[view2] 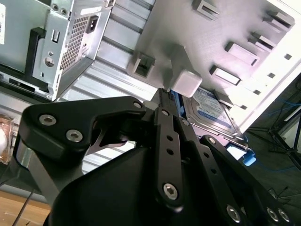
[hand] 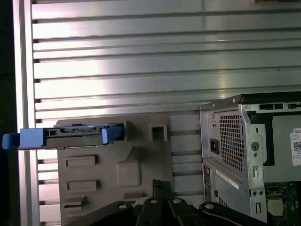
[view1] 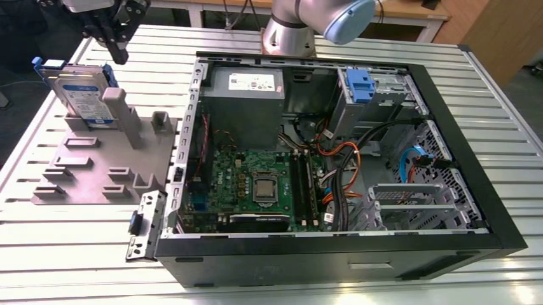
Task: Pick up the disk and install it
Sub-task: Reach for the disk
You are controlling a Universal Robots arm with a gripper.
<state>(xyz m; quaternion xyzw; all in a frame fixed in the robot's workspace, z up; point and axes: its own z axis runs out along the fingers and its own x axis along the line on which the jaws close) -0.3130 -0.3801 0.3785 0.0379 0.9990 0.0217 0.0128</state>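
The slatted metal table (view1: 68,267) carries two main assemblies. The open computer case (view1: 339,264) lies on its side with the interior facing up, which leaves the drive bay (view1: 373,95) at its far corner reachable from above. The grey fixture plate (view1: 85,171) lies just beside the case, on the exterior view's left. The disk (view1: 85,95) stands on edge in a slot at the far end of this plate and is propped by a grey post (view1: 119,111). I judge this upright seating presents its two flat faces and blue side rails for a grasp from above; the first wrist view shows the disk (hand: 80,136) edge-on with a rail projecting past the plate. The disk is not yet lifted, and the case does not hold it. My arm (view1: 293,28) rises from its base behind the case and reaches across to the fixture. My gripper (view1: 121,58) points downward and hangs above the plate, just beside the disk's upper edge on the case side and clear of it. In the second wrist view the gripper (view2: 164,94) has its fingers pressed together on nothing, with the disk (view2: 211,110) lying beyond the tips.
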